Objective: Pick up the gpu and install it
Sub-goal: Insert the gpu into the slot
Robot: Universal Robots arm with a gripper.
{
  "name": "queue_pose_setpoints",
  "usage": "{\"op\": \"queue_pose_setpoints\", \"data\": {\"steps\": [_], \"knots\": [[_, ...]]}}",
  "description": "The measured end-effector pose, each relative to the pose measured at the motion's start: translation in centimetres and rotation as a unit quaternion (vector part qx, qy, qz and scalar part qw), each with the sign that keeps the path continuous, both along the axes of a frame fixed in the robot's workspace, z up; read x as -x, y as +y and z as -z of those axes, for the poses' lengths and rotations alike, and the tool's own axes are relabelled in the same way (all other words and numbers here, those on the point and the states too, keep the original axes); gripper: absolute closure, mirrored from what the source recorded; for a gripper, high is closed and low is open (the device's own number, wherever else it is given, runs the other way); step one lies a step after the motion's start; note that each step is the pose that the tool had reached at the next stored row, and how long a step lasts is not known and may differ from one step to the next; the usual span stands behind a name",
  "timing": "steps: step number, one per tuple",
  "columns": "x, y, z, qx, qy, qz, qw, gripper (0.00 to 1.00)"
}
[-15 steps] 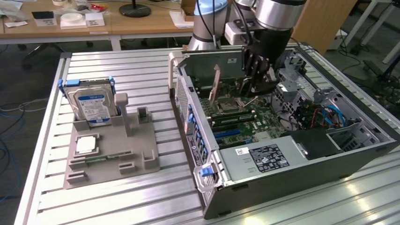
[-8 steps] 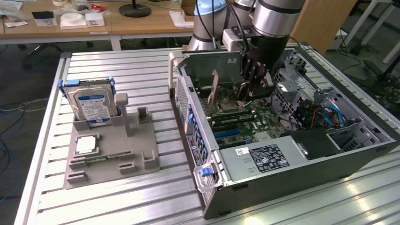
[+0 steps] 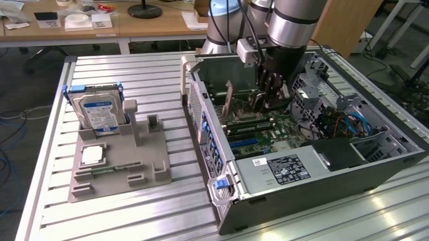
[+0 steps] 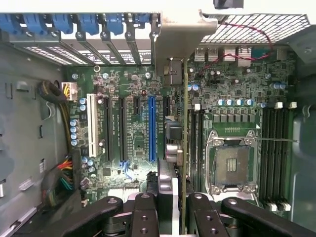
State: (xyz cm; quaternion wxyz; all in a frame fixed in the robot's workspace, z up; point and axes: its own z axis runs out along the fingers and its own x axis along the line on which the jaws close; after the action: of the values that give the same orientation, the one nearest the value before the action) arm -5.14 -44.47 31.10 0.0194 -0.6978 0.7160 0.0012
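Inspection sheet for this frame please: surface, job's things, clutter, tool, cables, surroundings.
Surface: ribbed aluminium table, grey fixture tray on it.
Job's things: gpu held edge-on over the motherboard inside the open computer case.
Clutter: hard drive upright in the tray.
Tool: tool shut on the gpu.
Cables: blue cables in the case; blue cable on the floor.
Surroundings: wooden desk behind.

Silver-grey tubular arm (image 3: pixel 292 20) with black bands; black linked-finger gripper (image 3: pixel 272 100), apparently a grey wrist box
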Motion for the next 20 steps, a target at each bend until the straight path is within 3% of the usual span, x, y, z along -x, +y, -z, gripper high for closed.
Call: {"op": "queue_pose_setpoints", "data": {"steps": [15,20], "knots": [[0.1,0.01,2.69,-0.0001,0.0001,0.000,1.0000,0.72],[0.1,-0.02,2.70,0.0001,0.0002,0.000,1.0000,0.72]]}}
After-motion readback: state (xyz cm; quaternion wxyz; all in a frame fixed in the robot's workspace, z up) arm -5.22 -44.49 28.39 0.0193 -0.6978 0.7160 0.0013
